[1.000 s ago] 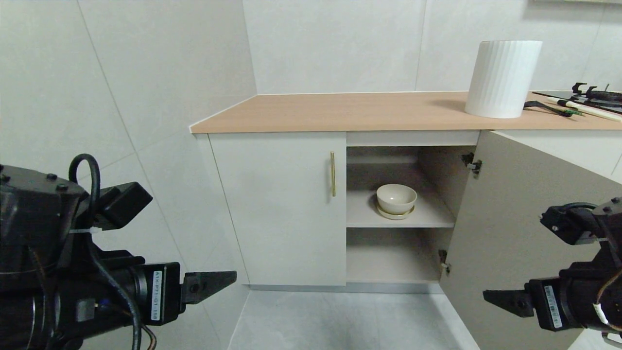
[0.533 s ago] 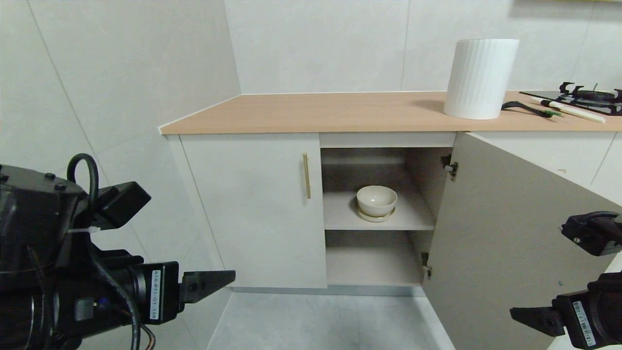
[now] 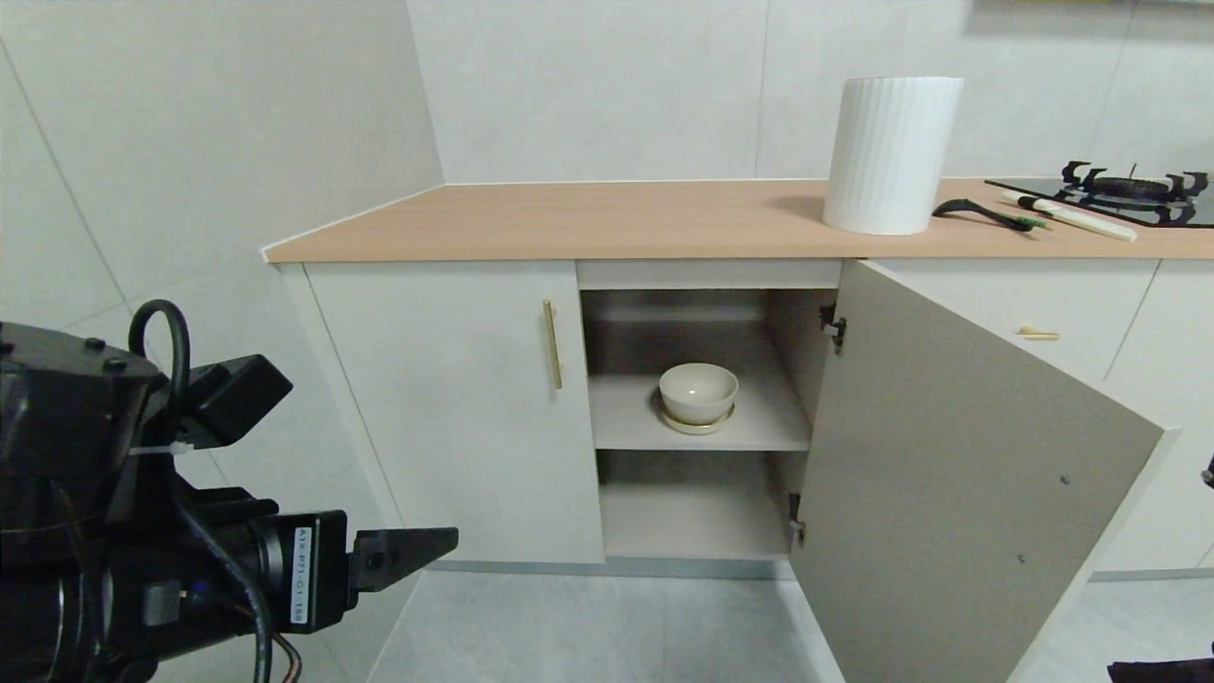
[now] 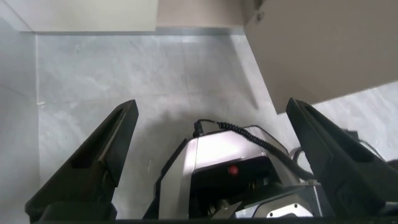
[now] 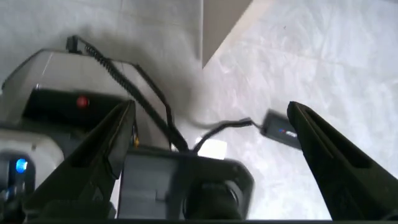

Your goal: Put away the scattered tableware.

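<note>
A cream bowl [image 3: 699,391] sits on a small plate [image 3: 697,423] on the middle shelf of the open cabinet [image 3: 692,436]. On the wooden countertop [image 3: 607,223], at the right, lie a black utensil [image 3: 982,213] and a white-handled utensil [image 3: 1072,216]. My left gripper [image 3: 417,548] hangs low at the left, away from the cabinet, open and empty. In the left wrist view the left gripper [image 4: 211,162] points at the floor, fingers wide apart. The right gripper [image 5: 211,162] is open too, over the floor with nothing in it.
The right cabinet door [image 3: 958,493] stands swung out toward me; the left door [image 3: 455,408] with a gold handle is closed. A tall white ribbed container [image 3: 892,156] and a gas hob [image 3: 1129,185] are on the counter. Walls enclose the left side.
The whole head picture has shifted left, so the camera has moved right. My right arm has moved to the right, almost out of the head view. The left arm holds still.
</note>
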You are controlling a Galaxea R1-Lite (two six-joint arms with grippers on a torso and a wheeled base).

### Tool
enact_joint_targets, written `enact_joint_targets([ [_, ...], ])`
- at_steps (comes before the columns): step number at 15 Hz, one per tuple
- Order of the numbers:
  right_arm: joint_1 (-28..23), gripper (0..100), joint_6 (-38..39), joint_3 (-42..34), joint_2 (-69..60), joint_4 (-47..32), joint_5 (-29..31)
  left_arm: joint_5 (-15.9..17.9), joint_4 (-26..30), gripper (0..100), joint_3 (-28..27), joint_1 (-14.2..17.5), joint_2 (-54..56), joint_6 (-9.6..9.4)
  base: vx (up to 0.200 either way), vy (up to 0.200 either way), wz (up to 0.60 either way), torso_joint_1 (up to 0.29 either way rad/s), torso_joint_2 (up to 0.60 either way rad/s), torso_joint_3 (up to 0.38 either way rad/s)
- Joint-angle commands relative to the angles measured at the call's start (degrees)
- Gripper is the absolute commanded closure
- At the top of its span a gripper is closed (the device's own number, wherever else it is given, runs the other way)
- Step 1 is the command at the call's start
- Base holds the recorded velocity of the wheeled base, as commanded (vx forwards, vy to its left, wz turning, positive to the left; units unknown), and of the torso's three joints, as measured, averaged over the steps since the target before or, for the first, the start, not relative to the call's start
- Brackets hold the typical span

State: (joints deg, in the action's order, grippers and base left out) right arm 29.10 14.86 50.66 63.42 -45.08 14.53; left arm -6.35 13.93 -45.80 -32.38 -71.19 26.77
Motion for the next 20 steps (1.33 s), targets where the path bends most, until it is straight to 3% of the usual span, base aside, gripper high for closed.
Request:
enact_joint_targets([
  [1, -0.89, 0, 0.08, 2.69, -2.51, -0.97, 1.03, 0.02, -0.05, 0, 0.18, -0.05, -0.09, 0.04, 0.000, 0.000, 0.00, 0.000, 0.00, 0.000],
  [4, -9.50, 0, -0.27, 3.30, -0.05, 0.43, 3.66, 0.02, -0.05, 0, 0.27, -0.05, -0.17, 0.04, 0.000, 0.000, 0.00, 0.000, 0.00, 0.000],
  [7, -21.19, 0, -6.07, 3.12, 2.50, 3.51, 3.66, 0.02, -0.05, 0, 0.36, -0.05, -0.17, 0.04, 0.000, 0.000, 0.00, 0.000, 0.00, 0.000],
  [10, -28.22, 0, -9.76, 3.21, 2.59, 5.18, 3.57, 0.02, -0.05, 0, 0.36, -0.05, -0.26, 0.04, 0.000, 0.000, 0.00, 0.000, 0.00, 0.000],
  [16, -37.45, 0, -9.94, 2.33, 12.35, 17.04, 2.78, 0.11, -0.05, 0, 0.36, -0.05, -0.17, 0.04, 0.000, 0.000, 0.00, 0.000, 0.00, 0.000],
  [20, -37.89, 0, -7.92, 1.98, 17.44, 21.97, -1.70, 0.11, -0.05, 0, 0.36, -0.05, -0.17, 0.04, 0.000, 0.000, 0.00, 0.000, 0.00, 0.000],
])
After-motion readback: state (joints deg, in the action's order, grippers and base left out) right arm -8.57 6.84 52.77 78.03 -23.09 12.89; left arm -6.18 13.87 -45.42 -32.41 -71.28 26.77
